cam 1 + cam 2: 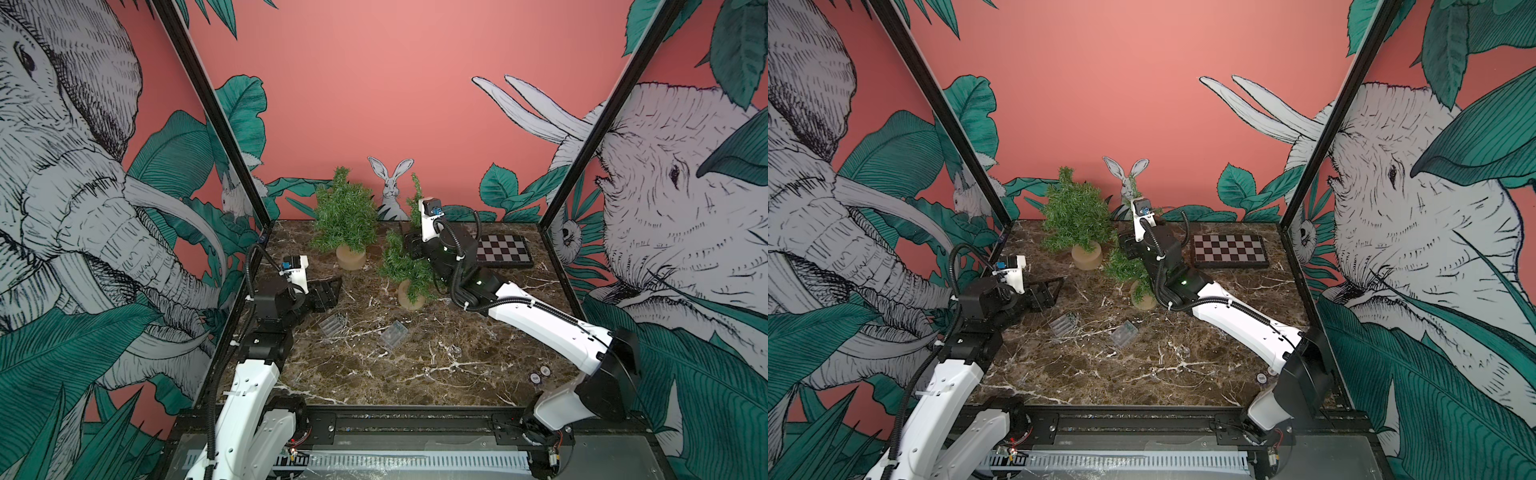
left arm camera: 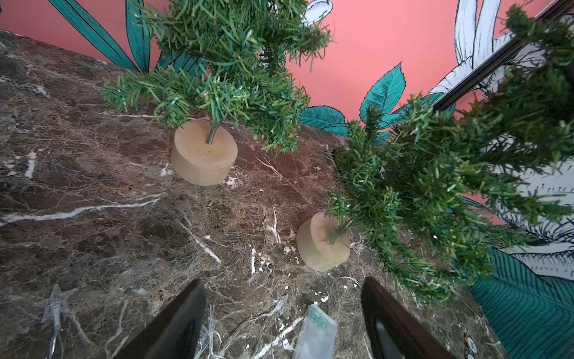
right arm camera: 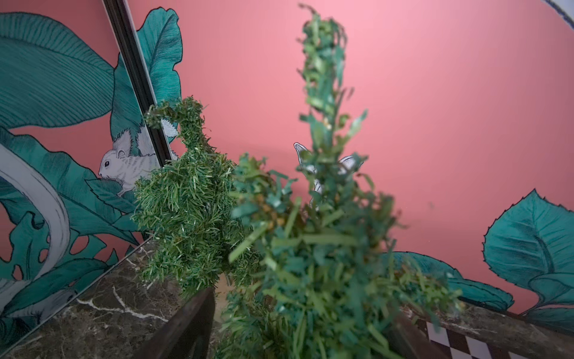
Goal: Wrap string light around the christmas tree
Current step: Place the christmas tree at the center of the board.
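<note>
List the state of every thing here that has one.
near tree, standing, no lights
far tree, standing, no lights
string light, lying loose, on neither tree
left gripper, open, empty
right gripper, open, jaws astride near tree foliage
chessboard, closed, lying flat

Marble table [image 1: 374,374] carries: back tree [image 1: 345,216], front tree [image 1: 405,266] mid-frame, chessboard [image 1: 503,249] to their right, left battery box [image 1: 332,325] and right battery box [image 1: 394,332] below them.

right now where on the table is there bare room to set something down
Biggest bare patch: table front, between the battery boxes and front rail. Smaller one between chessboard and right arm. Crowded: near tree with right gripper at it, far tree, string light around the boxes.
</note>
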Robot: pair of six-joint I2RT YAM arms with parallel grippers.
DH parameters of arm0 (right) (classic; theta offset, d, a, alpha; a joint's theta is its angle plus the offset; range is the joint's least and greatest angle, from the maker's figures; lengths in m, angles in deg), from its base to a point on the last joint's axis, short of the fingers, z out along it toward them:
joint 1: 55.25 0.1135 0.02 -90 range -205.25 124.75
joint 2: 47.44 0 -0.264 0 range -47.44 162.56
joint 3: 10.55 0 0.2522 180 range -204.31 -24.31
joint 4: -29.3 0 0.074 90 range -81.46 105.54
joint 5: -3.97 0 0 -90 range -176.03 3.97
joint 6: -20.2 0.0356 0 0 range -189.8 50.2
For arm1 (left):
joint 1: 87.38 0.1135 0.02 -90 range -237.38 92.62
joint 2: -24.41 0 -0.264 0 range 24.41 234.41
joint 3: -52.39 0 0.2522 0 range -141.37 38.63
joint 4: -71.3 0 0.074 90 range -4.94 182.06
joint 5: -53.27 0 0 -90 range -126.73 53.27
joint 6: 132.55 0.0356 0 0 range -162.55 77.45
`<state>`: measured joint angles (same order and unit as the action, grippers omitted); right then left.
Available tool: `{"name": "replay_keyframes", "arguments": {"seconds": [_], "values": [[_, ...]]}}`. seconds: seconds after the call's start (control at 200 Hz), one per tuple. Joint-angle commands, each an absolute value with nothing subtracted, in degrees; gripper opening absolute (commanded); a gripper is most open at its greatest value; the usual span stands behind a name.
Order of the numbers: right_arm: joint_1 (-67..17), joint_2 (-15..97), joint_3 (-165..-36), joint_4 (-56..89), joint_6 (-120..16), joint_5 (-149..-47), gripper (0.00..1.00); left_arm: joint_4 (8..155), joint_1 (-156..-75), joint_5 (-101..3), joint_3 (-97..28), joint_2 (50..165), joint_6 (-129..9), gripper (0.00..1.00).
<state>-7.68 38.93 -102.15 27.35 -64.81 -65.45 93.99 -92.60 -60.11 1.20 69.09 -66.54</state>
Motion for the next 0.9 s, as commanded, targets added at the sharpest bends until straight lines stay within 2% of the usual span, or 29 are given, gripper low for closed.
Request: {"name": "replay_keyframes", "arguments": {"seconds": [0.0,0.205,0.37,0.525,0.58,0.705,0.82,0.895], "values": [[-7.9,34.5,-104.3,28.1,-66.3,-65.4,0.86,93.7,-92.5,-60.3,1.5,69.1,-66.4,0.81],[-7.9,26.9,-102.5,21.8,-69.8,-67.3,0.96,96.0,-92.5,-59.5,0.4,70.5,-65.7,0.81],[-7.9,18.1,-100.6,11.6,-70.3,-72.3,0.95,98.0,-92.5,-59.2,-0.6,71.4,-65.3,0.81],[-7.7,10.8,-93.6,3.8,-73.3,-85.7,0.94,98.9,-92.5,-57.4,-0.8,71.8,-65.8,0.8],[-7.4,9.2,-90.4,1.3,-75.7,-91.5,0.91,99.5,-92.5,-57.1,-1.2,72.0,-65.7,0.8],[-5.7,5.9,-80.6,1.0,-83.4,-101.1,0.88,99.7,-92.5,-57.6,-1.2,72.2,-65.6,0.8],[-5.2,5.0,-72.3,5.7,-84.9,-97.6,0.83,99.6,-92.5,-57.3,-1.0,72.3,-65.4,0.8],[-5.2,5.0,-67.5,11.9,-78.5,-91.0,0.75,99.9,-92.5,-56.5,-0.9,72.5,-65.3,0.79]]}}
